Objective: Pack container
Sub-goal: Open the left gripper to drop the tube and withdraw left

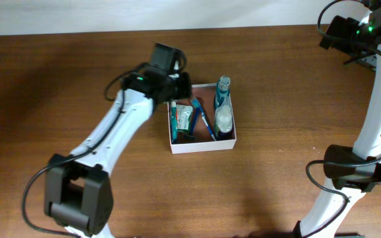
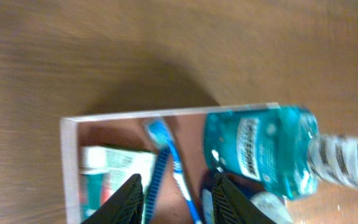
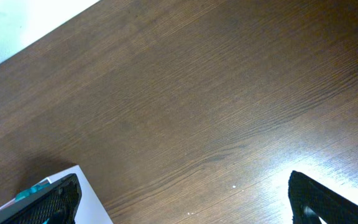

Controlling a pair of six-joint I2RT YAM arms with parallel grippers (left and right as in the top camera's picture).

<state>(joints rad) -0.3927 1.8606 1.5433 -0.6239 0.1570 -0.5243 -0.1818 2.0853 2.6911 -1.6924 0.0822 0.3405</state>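
As the container (image 1: 204, 145) sits mid-table, entries run from its near wall outward.

- Near wall: thin, white, unobstructed. Reddish-brown floor shows between the contents.
- Contents, left to right: toothpaste tube (image 1: 181, 119) lying flat; blue toothbrush (image 1: 206, 124) lying aslant beside it; small clear bottle (image 1: 224, 119) at the right wall, with the blue mouthwash bottle (image 1: 221, 94) just beyond it, cap end at the far wall. Cannot tell whether that cap rests on the rim.
- Far-left corner: left gripper (image 2: 176, 180) hangs above the box, jaws moderately apart and holding nothing. The toothbrush is visible through the gap in the wrist view.
- Far right, well apart from the box: right gripper (image 3: 184, 186), jaws spread wide over bare table (image 1: 58, 79), nothing between them.

Handling (judgement): the walls look like thin card, so light and easily bent, and likely to buckle under a hard pinch. The load sits mostly on the right, where the bottles are, so lifting by the left wall would probably tip it. Best hold: pinch a wall close to a corner, where it is stiffest, or slide the box along the table rather than lift it. The bottles look smooth and may roll if the box is tilted.
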